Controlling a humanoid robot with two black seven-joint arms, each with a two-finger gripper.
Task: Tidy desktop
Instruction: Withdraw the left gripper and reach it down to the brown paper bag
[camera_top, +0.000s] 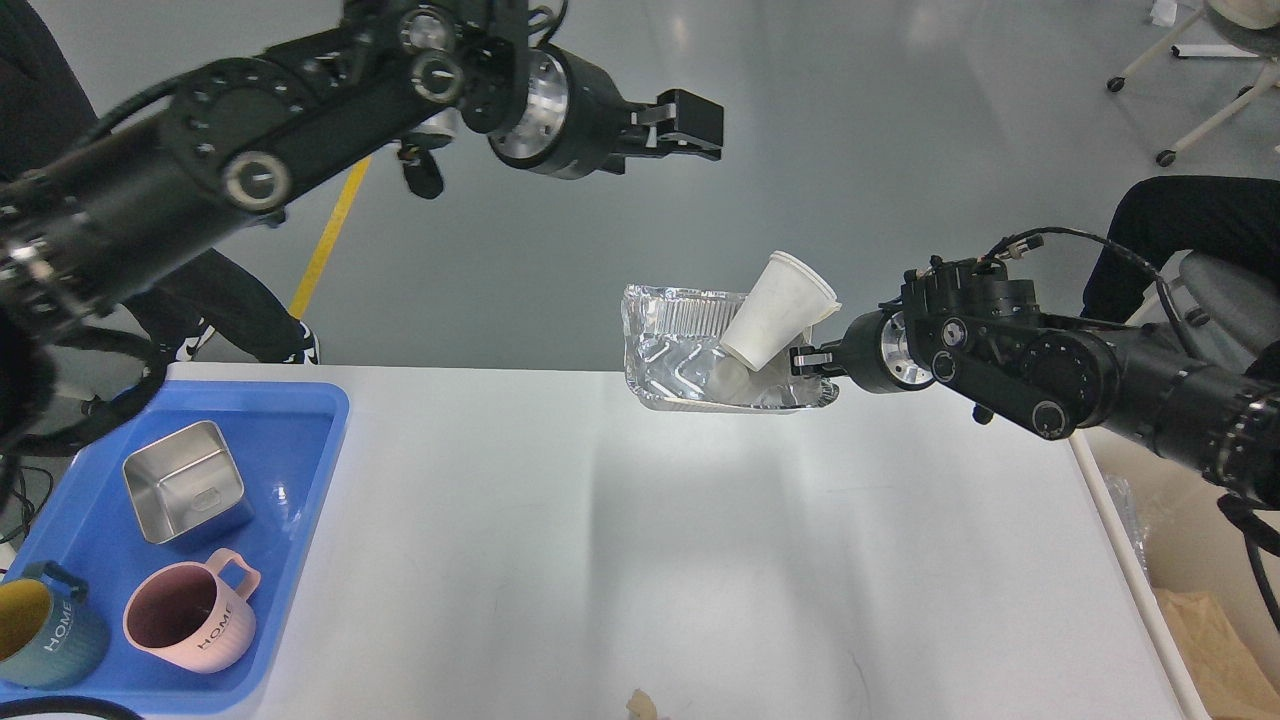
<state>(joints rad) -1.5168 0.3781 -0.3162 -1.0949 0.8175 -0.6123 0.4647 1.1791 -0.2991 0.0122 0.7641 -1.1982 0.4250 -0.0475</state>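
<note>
Now my right gripper (806, 361) is closed on the right rim of a foil tray (690, 360) and holds it at the far edge of the desktop (650, 540) — a white paper cup (778, 310) leans tilted inside the tray. My left gripper (690, 125) hangs high above the far middle part, empty; its fingers look end-on, so how wide they stand I cannot tell. On the near left, a blue tray (300, 440) carries a steel box (185, 495), a pink mug (190, 615) and a teal mug (45, 635).
</note>
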